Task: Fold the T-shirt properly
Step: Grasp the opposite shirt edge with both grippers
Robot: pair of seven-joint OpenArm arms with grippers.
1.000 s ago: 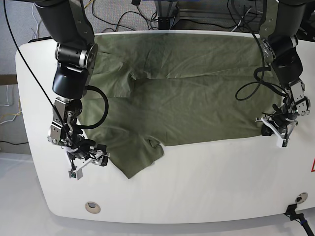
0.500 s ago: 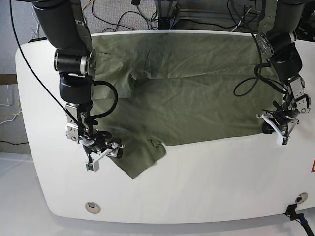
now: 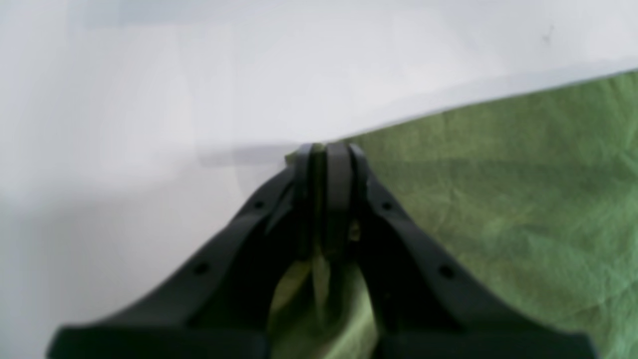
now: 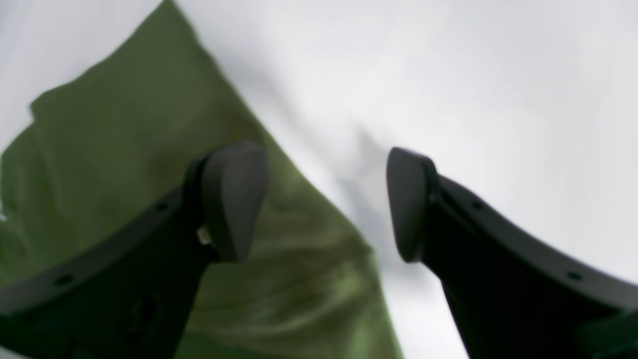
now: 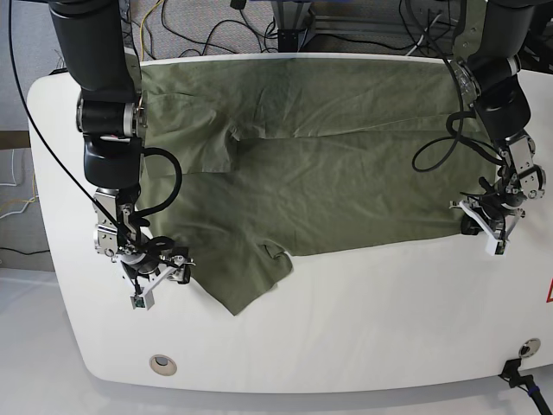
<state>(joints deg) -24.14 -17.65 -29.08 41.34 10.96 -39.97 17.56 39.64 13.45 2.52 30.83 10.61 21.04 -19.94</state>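
Note:
The olive-green T-shirt (image 5: 328,164) lies spread across the white table (image 5: 363,328), with one fold flopped toward the front edge. My left gripper (image 5: 481,226) is at the shirt's right corner in the base view. In the left wrist view the left gripper (image 3: 324,149) is shut on the T-shirt (image 3: 508,199), with fabric bunched between its fingers. My right gripper (image 5: 160,275) hovers at the shirt's lower left edge. Seen from the right wrist, the right gripper (image 4: 319,204) is open. One of its fingers (image 4: 234,199) is over the T-shirt (image 4: 119,149), the other over bare table.
Black cables (image 5: 363,26) trail behind the table's far edge. A round fitting (image 5: 162,364) sits in the tabletop near the front left, and a black connector (image 5: 518,367) at the front right. A looped cable (image 5: 432,151) hangs from the left arm over the shirt.
The right arm swung toward the shirt's front fold, then drew back left; its gripper stayed open. The left arm and its grip on the corner have not moved.

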